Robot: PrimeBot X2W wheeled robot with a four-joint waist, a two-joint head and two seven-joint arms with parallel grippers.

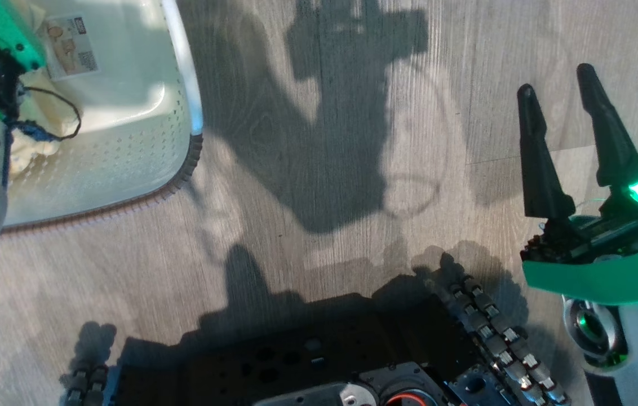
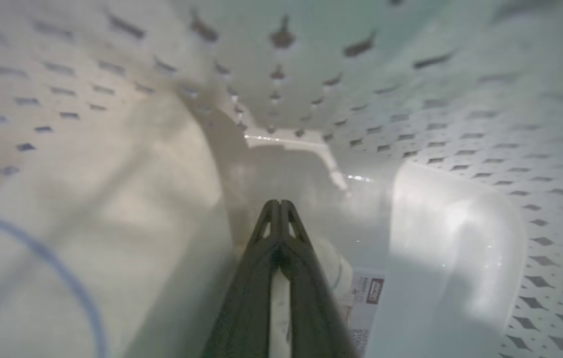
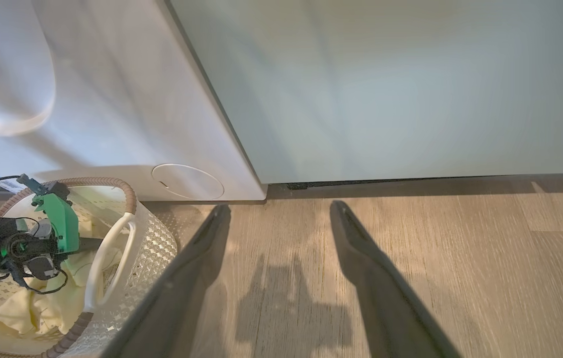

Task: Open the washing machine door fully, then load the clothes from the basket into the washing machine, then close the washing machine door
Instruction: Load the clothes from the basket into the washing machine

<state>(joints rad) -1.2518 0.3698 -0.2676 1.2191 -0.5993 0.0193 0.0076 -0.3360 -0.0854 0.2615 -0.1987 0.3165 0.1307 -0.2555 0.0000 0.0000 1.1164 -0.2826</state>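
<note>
**Cream clothes in the basket, left gripper shut inside it**

The clothes (image 3: 38, 308), pale yellow-cream with a thin blue line, lie crumpled in the perforated, brown-rimmed basket (image 3: 152, 248). It sits at eight o'clock in the right wrist view, before the washing machine (image 3: 112, 99). The left gripper (image 2: 279, 205) has its fingers meeting tip to tip; whether cloth is caught, I cannot tell. The left wrist view adds the base label (image 2: 368, 293). The head view shows the right gripper (image 1: 554, 80) spread wide at three o'clock.

A grey-brown wood-grain plank floor (image 1: 127, 265) is seen, sunlit in patches and crossed by broad dark shadows (image 1: 330, 146). In the right wrist view the floor is met by a smooth, pale green cabinet panel (image 3: 401, 84), beneath which a thin dark gap (image 3: 321, 185) is left.
</note>
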